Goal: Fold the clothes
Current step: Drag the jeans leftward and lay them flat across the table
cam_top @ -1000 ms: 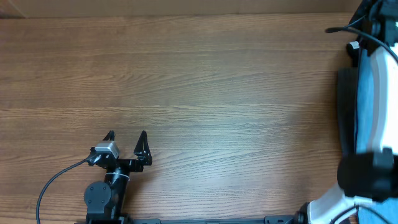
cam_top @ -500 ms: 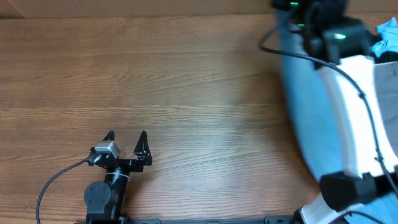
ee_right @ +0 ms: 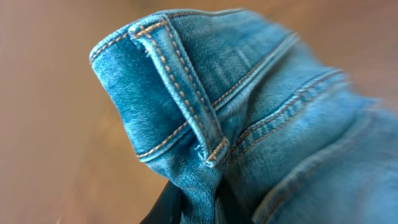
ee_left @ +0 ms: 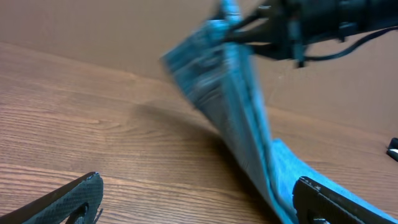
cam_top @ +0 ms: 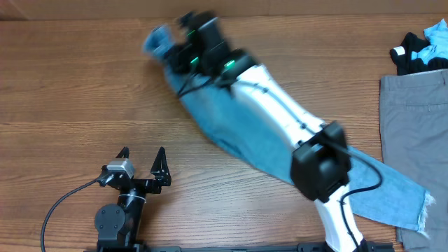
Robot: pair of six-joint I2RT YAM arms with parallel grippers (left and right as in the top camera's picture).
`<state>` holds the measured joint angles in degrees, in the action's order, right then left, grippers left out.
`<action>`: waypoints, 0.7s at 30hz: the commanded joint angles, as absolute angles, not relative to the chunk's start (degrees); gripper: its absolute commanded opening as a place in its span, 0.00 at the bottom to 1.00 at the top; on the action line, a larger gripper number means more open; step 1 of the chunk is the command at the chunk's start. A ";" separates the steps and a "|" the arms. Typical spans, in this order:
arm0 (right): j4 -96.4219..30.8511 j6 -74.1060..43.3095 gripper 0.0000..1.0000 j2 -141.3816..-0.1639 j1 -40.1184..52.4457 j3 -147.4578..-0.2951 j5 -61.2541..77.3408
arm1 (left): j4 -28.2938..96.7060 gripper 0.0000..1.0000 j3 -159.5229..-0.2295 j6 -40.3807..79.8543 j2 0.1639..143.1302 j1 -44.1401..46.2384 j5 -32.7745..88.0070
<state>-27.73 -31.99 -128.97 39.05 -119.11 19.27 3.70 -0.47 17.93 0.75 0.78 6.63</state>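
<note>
Light-blue denim jeans (cam_top: 245,140) stretch from the table's far middle to the near right edge, where a frayed hem (cam_top: 413,206) lies. My right gripper (cam_top: 178,45) is shut on the waistband with its belt loop (ee_right: 186,106) and holds it raised above the wood; it also shows in the left wrist view (ee_left: 249,34) with the jeans (ee_left: 242,124) hanging from it. My left gripper (cam_top: 142,155) is open and empty near the front left, apart from the jeans. Grey trousers (cam_top: 413,133) lie at the right edge. Small black, white and cyan garments (cam_top: 423,45) lie at the far right.
The wooden table (cam_top: 84,84) has a back wall along its far edge. My right arm (cam_top: 280,112) crosses diagonally over the jeans from the near right. A black cable (cam_top: 59,203) runs from the left arm's wrist.
My right gripper has swept from the right edge to the table's far middle, dragging the jeans leftward across the wood. The grey trousers and small garments are now uncovered. The left arm has not moved.
</note>
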 commanded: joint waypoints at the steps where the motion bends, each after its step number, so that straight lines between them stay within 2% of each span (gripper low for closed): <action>1: -24.64 -33.95 0.04 -126.58 43.94 -120.84 26.37 | 3.84 1.00 -0.30 18.44 0.25 1.17 6.85; 6: -22.39 -33.91 0.05 -126.56 47.40 -121.49 29.08 | 3.84 1.00 -0.30 18.46 0.25 1.17 6.85; 7: -22.70 -33.85 0.17 -126.56 47.72 -121.86 29.08 | 3.84 1.00 -0.30 18.46 0.25 1.17 6.85; 8: -23.05 -33.10 0.35 -126.56 47.83 -122.23 29.10 | 3.84 1.00 -0.30 18.46 0.25 1.17 6.85; 9: -23.86 -31.97 0.60 -126.56 47.83 -122.85 28.99 | 3.84 1.00 -0.30 18.46 0.25 1.17 6.85; 10: -24.60 -31.03 0.73 -126.56 47.48 -123.42 28.99 | 3.84 1.00 -0.30 18.44 0.25 1.17 6.85; 11: -25.67 -30.39 0.80 -126.56 47.05 -124.11 28.73 | 3.84 1.00 -0.30 18.44 0.25 1.17 6.85; 16: -38.65 -25.82 1.00 -126.23 42.59 -132.79 20.88 | 3.84 1.00 -0.30 18.44 0.25 1.17 6.85; 21: -57.52 -24.56 1.00 -124.46 36.67 -144.53 8.10 | 3.84 1.00 -0.30 18.44 0.25 1.17 6.85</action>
